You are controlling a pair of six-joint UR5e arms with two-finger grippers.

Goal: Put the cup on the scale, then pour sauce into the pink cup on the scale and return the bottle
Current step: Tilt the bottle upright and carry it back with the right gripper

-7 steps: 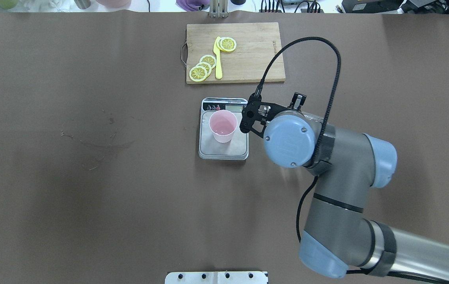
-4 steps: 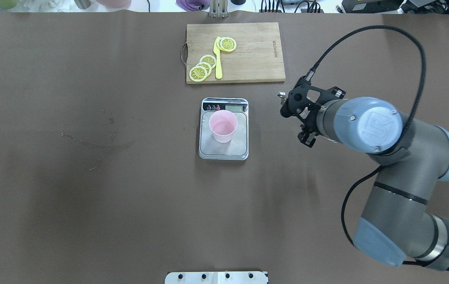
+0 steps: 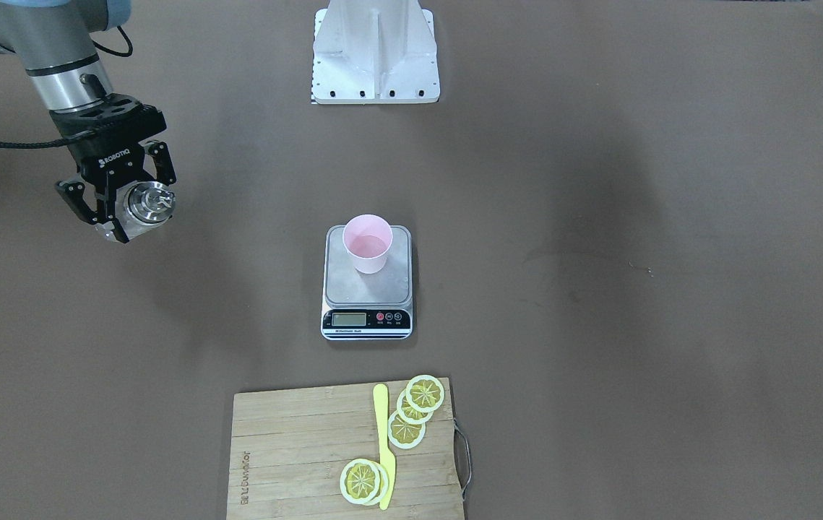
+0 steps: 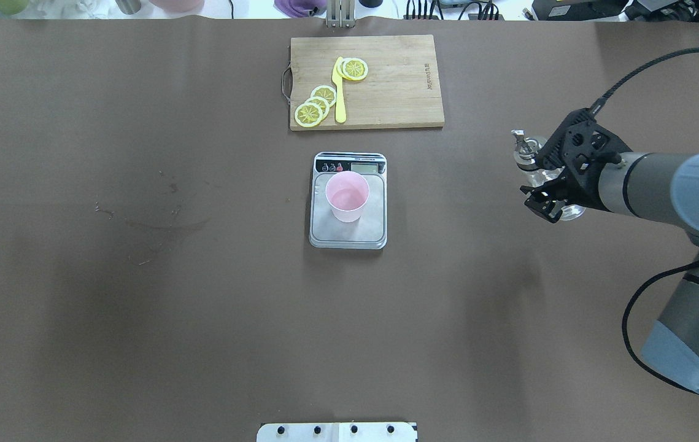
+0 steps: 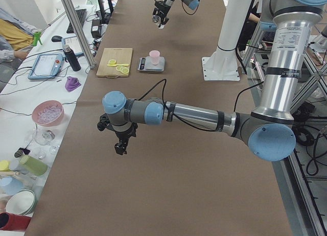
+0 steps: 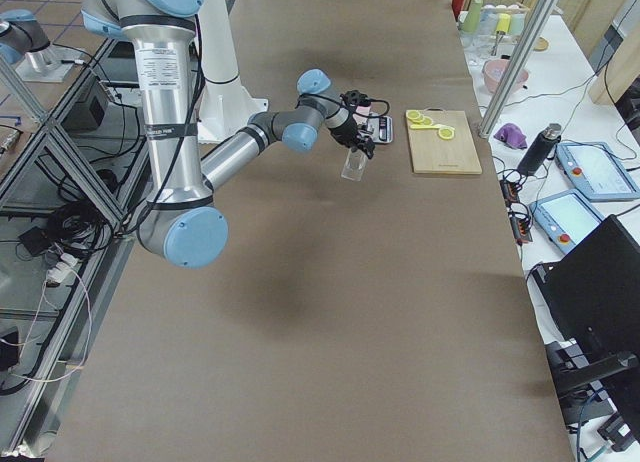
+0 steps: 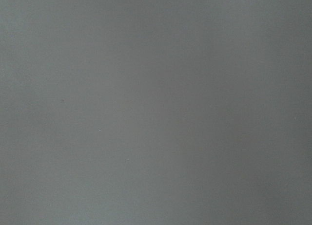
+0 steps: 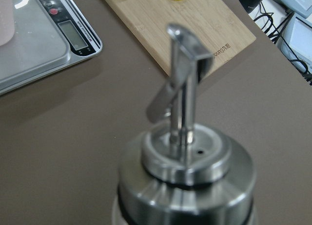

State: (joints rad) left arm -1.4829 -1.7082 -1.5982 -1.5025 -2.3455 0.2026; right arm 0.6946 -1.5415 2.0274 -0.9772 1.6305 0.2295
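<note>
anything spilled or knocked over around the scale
Nothing stands out there: the cup stands upright on the scale, with no puddle visible around it. Faint marks show on the table to the robot's left.

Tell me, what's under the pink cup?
The cup stands on the silver top of the scale, and the scale sits on the brown table. The patch of silver right beneath the cup's bottom is covered, so it cannot be seen.

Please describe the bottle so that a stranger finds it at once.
From the scale in the middle of the brown table, look toward the robot's right side. There the right pincer grips the bottle; unlike the pink cup, it is clear glass with a metal cap and spout.
</note>
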